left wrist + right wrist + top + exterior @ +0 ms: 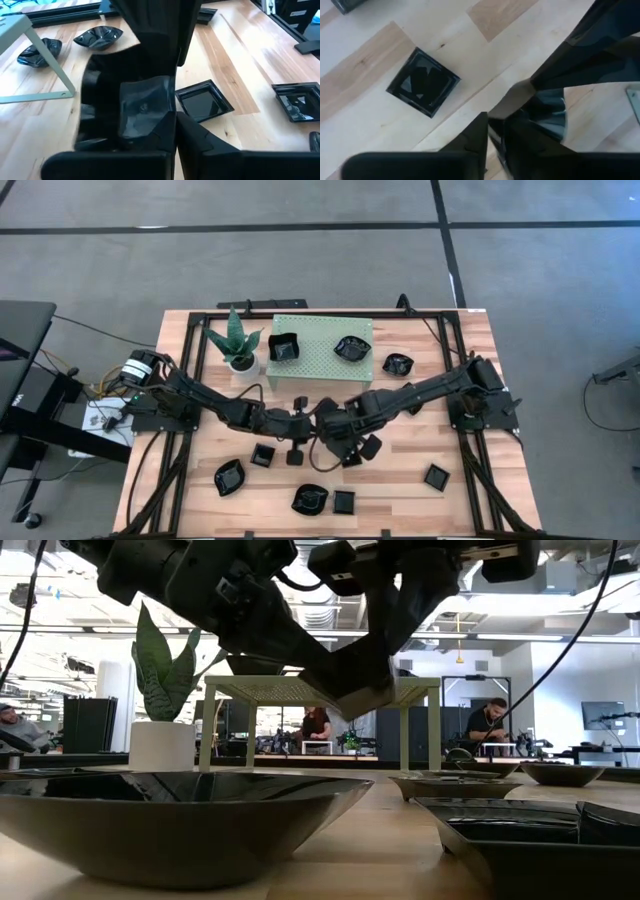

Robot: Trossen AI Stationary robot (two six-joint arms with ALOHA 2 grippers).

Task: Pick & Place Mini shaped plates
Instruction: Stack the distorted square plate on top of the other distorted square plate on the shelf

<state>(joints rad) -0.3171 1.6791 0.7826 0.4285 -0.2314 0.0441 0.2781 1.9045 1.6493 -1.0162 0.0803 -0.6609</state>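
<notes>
The left gripper [318, 423] clamps a glossy black mini shaped plate [145, 105] above the table's middle. The right gripper [335, 430] meets it there, its fingers narrowly parted around the same plate.

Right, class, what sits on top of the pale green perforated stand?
Two small dishes sit on the pale green perforated stand: a squarish glossy black dish nearer the potted plant and a wavy-rimmed glossy black dish farther along. Its top covers whatever lies beneath.

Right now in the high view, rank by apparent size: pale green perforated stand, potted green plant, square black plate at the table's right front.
1. Pale green perforated stand, clearly the largest.
2. Potted green plant, leaves included.
3. Glossy black square plate at the right front, the smallest.
The camera looks down at a slant, but nearness hardly skews this order.
</notes>
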